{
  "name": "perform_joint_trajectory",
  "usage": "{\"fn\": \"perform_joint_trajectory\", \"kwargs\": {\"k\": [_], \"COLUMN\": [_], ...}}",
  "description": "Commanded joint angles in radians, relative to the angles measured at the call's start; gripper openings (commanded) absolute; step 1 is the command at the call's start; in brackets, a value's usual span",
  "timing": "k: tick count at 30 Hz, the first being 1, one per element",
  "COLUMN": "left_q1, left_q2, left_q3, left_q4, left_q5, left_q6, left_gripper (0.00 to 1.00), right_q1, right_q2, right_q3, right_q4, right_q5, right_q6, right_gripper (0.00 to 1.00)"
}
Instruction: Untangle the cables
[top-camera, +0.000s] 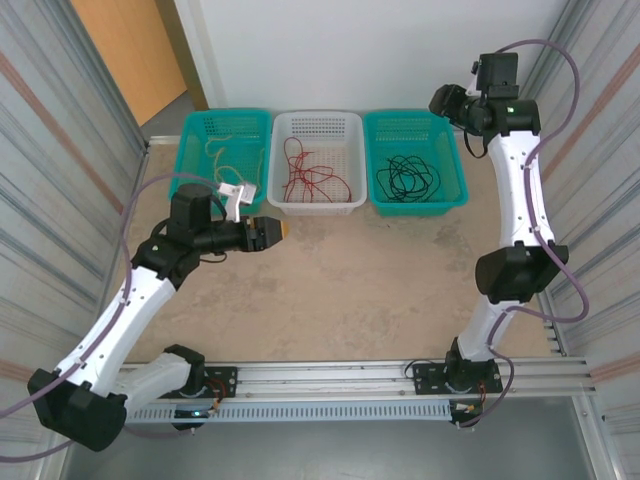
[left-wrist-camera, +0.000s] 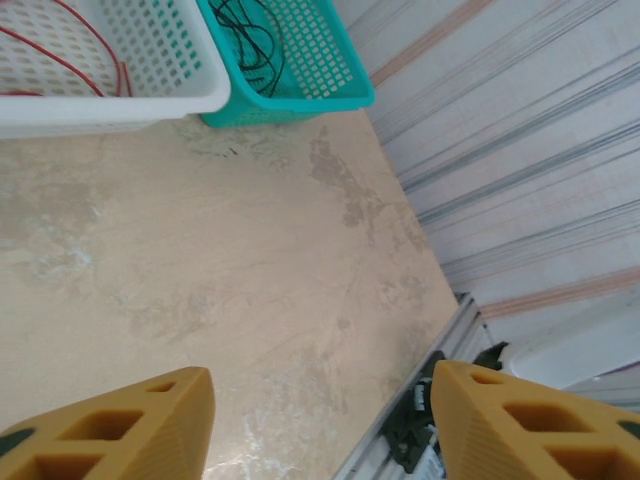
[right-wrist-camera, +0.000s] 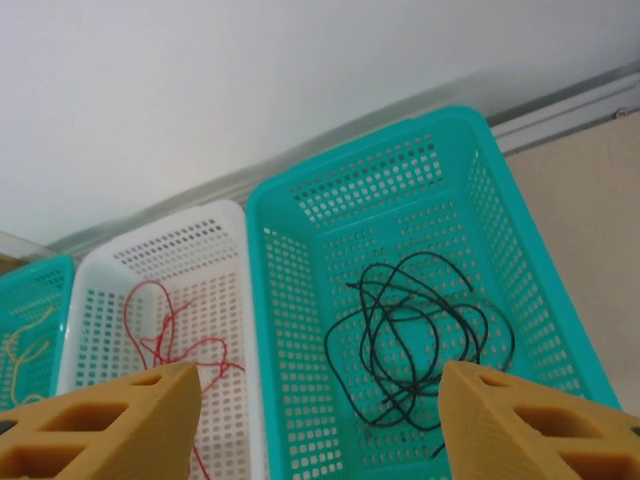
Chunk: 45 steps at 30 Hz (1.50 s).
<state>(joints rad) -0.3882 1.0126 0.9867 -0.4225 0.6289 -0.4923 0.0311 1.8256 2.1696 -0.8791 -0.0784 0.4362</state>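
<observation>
We find the cables sorted by colour into three baskets set in a row along the far edge of the table (top-camera: 350, 285). The cream cables (top-camera: 222, 155) lie in the left teal basket (top-camera: 225, 122). The red cables (top-camera: 308, 178) lie in the white basket (top-camera: 345, 122) in the middle. The black cables (top-camera: 407, 176) lie in the right teal basket (top-camera: 410, 127) as a loose coil of overlapping loops. No cable lies on the bare table, and no colour shares a basket with another.

The left gripper (top-camera: 282, 231) is held above the table, just in front of the left teal basket and the white basket, and points toward the right. Its wrist view shows the fingers spread wide with nothing between them.

The right gripper (right-wrist-camera: 320, 425) is raised at the far right, above the right teal basket. Its fingers are likewise wide apart and hold nothing. The black cables lie below, seen between them.
</observation>
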Motion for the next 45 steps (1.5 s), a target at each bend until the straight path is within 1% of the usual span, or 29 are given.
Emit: {"fn": "perform_joint_trajectory", "kwargs": {"k": [1, 3, 5, 8, 9, 11, 13, 15, 17, 19, 22, 24, 26, 28, 30, 31, 33, 36, 38, 40, 41, 42, 44, 45], "left_q1": [-0.006, -0.005, -0.005, -0.005, -0.005, -0.005, -0.005, -0.005, -0.003, 0.001, 0.010, 0.036, 0.067, 0.095, 0.116, 0.118, 0.129, 0.138, 0.155, 0.166, 0.172, 0.175, 0.228, 0.258], "left_q2": [-0.058, -0.078, -0.101, -0.140, -0.150, -0.172, -0.196, -0.216, -0.222, -0.193, -0.082, 0.018, 0.110, 0.185, 0.243, 0.253, 0.263, 0.264, 0.263, 0.275, 0.293, 0.300, 0.329, 0.353], "left_q3": [0.038, 0.044, 0.039, 0.005, -0.010, -0.054, -0.135, -0.220, -0.311, -0.382, -0.399, -0.399, -0.404, -0.439, -0.472, -0.465, -0.475, -0.481, -0.508, -0.565, -0.591, -0.588, -0.596, -0.596], "left_q4": [-0.036, -0.056, -0.066, -0.046, -0.030, 0.006, 0.075, 0.174, 0.321, 0.478, 0.564, 0.614, 0.681, 0.812, 0.920, 0.905, 0.923, 0.871, 0.865, 0.932, 1.011, 1.018, 1.092, 1.125], "left_q5": [-0.117, -0.175, -0.247, -0.397, -0.443, -0.579, -0.743, -0.852, -0.910, -0.930, -0.985, -1.027, -1.035, -1.033, -1.045, -1.058, -1.027, -1.007, -1.003, -1.012, -1.018, -1.004, -0.865, -0.827], "left_q6": [0.048, 0.069, 0.102, 0.138, 0.154, 0.143, 0.143, 0.188, 0.257, 0.354, 0.459, 0.472, 0.472, 0.502, 0.519, 0.523, 0.544, 0.579, 0.586, 0.608, 0.621, 0.629, 0.640, 0.601], "left_gripper": [0.67, 0.71, 0.75, 0.79, 0.84, 0.99, 0.99, 0.99, 0.99, 0.99, 0.99, 0.99, 0.99, 0.99, 0.99, 0.99, 0.99, 0.99, 0.99, 0.99, 0.99, 0.99, 0.99, 0.99], "right_q1": [0.021, 0.039, 0.069, 0.134, 0.152, 0.172, 0.173, 0.173, 0.171, 0.155, 0.119, 0.112, 0.115, 0.115, 0.113, 0.112, 0.109, 0.101, 0.091, 0.083, 0.078, 0.076, 0.073, 0.067], "right_q2": [-0.146, -0.239, -0.350, -0.542, -0.598, -0.734, -0.881, -0.995, -1.090, -1.178, -1.259, -1.268, -1.248, -1.206, -1.154, -1.121, -1.048, -0.927, -0.851, -0.770, -0.730, -0.705, -0.661, -0.641], "right_q3": [-0.115, -0.234, -0.397, -0.629, -0.704, -0.867, -1.047, -1.218, -1.372, -1.488, -1.609, -1.674, -1.726, -1.776, -1.810, -1.826, -1.841, -1.846, -1.858, -1.873, -1.882, -1.873, -1.870, -1.874], "right_q4": [0.049, 0.105, 0.177, 0.303, 0.348, 0.444, 0.546, 0.619, 0.633, 0.605, 0.586, 0.605, 0.650, 0.740, 0.839, 0.889, 0.965, 1.072, 1.165, 1.258, 1.314, 1.338, 1.403, 1.447], "right_q5": [-0.013, -0.005, 0.025, 0.093, 0.110, 0.104, 0.125, 0.184, 0.310, 0.433, 0.513, 0.605, 0.694, 0.762, 0.802, 0.807, 0.807, 0.782, 0.713, 0.647, 0.606, 0.565, 0.491, 0.456], "right_q6": [-0.003, 0.001, 0.003, -0.037, -0.048, -0.056, 0.004, 0.066, 0.158, 0.209, 0.166, 0.125, 0.083, 0.041, 0.007, -0.018, -0.062, -0.116, -0.158, -0.189, -0.202, -0.225, -0.258, -0.272], "right_gripper": [0.73, 0.83, 1.00, 0.99, 0.99, 0.99, 0.99, 0.99, 0.99, 0.99, 0.99, 0.99, 0.99, 0.99, 0.99, 0.99, 0.99, 0.99, 0.99, 0.99, 0.99, 0.99, 0.99, 0.99]}}
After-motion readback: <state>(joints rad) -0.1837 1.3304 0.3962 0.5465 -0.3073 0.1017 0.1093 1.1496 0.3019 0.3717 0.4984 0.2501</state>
